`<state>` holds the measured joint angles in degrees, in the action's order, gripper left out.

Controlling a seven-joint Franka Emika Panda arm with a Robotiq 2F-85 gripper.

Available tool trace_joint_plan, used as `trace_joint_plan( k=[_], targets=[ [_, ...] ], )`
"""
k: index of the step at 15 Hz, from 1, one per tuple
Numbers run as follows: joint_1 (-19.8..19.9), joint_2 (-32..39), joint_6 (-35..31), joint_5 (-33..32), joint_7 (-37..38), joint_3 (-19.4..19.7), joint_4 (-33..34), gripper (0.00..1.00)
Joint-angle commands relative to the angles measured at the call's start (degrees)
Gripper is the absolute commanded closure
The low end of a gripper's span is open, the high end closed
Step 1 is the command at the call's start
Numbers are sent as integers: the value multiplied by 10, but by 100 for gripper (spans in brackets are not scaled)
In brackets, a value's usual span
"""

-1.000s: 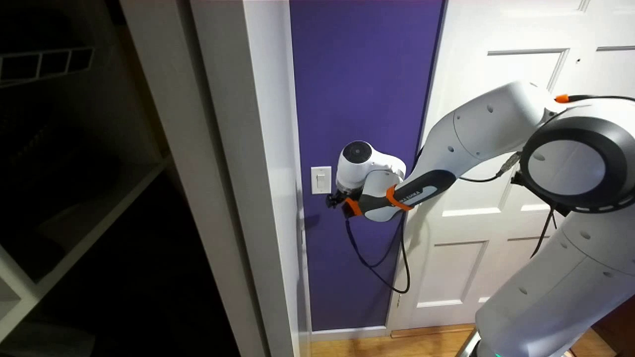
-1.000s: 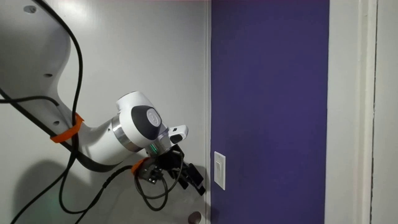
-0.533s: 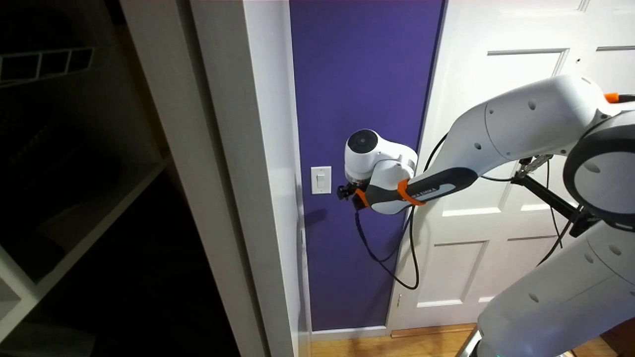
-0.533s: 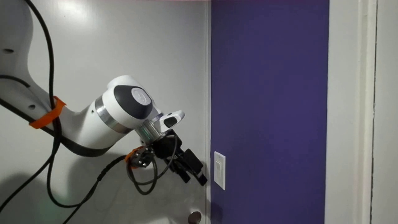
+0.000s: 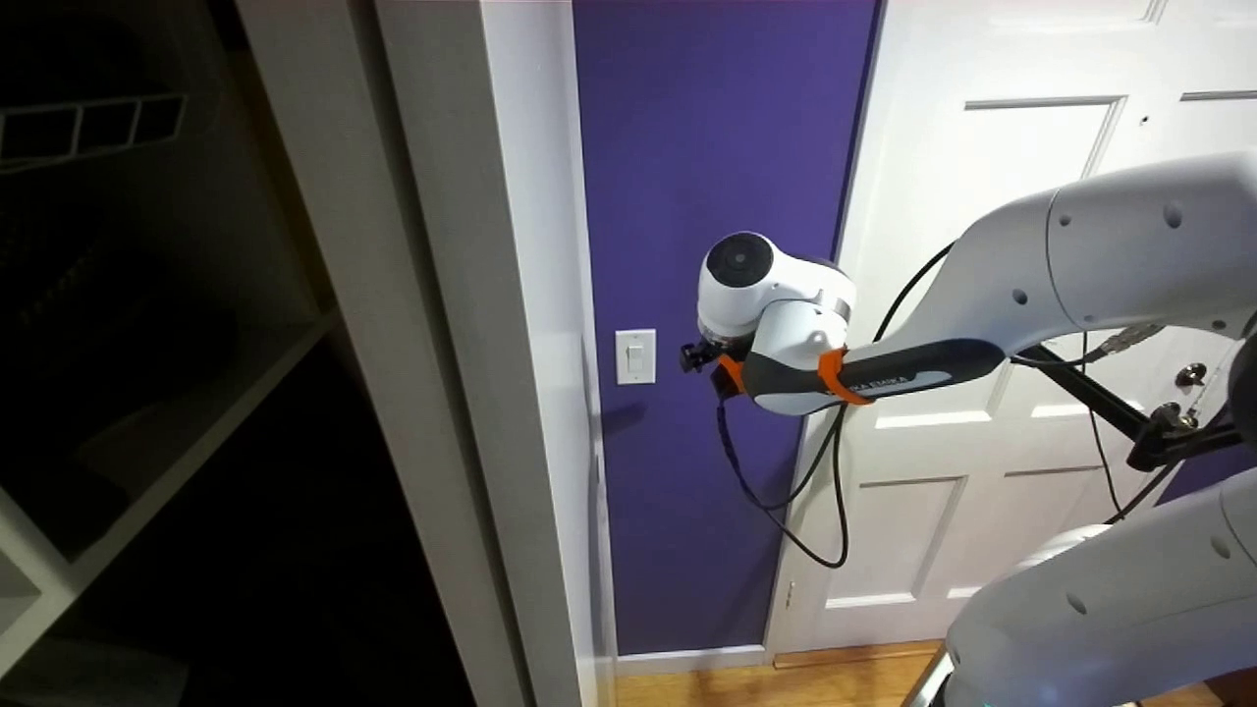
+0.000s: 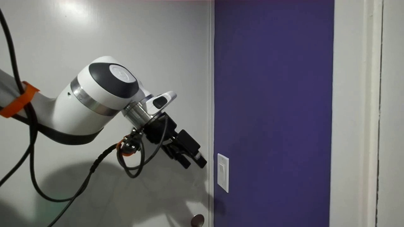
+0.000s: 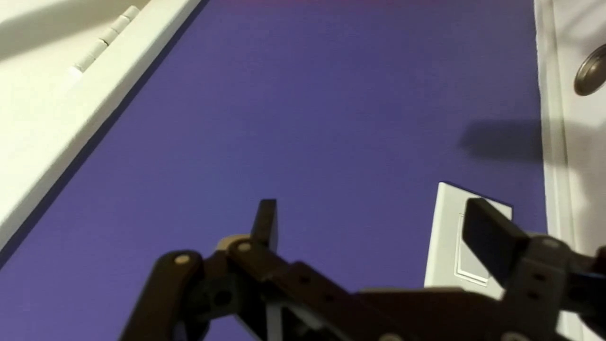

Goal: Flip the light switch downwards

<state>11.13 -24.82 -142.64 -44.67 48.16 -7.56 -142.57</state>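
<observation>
The wrist (image 5: 732,306) is standing farther toward 1 o'clock in an exterior view than a second earlier. Partly under an orange strap (image 5: 837,376), the label (image 5: 881,383) on the arm (image 5: 1129,260) is reading "EMIKA". The fingers (image 7: 492,239) are standing wide, separate from the light switch (image 5: 635,356) at 9 o'clock. Purple wall (image 5: 717,147) is extending from the light switch to a white door (image 5: 1041,167) at 3 o'clock.

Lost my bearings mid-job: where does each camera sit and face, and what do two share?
Exterior view: high, facing down toward the light switch and panelled door; arm enters at picture right.
Exterior view: seemingly lower, roughly level, facing the purple wall; wrist and tool show.
Wrist view: on the wrist, facing the purple wall past both fingers; appears upside down.
Both exterior views share light switch, purple wall, arm.
</observation>
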Motion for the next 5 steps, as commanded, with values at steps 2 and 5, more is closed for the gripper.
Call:
trace_joint_plan(
  k=[2,5],
  targets=[
    [-5,-9,2,-3,1,4,-3,0],
    [-5,-12,2,-4,2,4,-6,0]
  ],
)
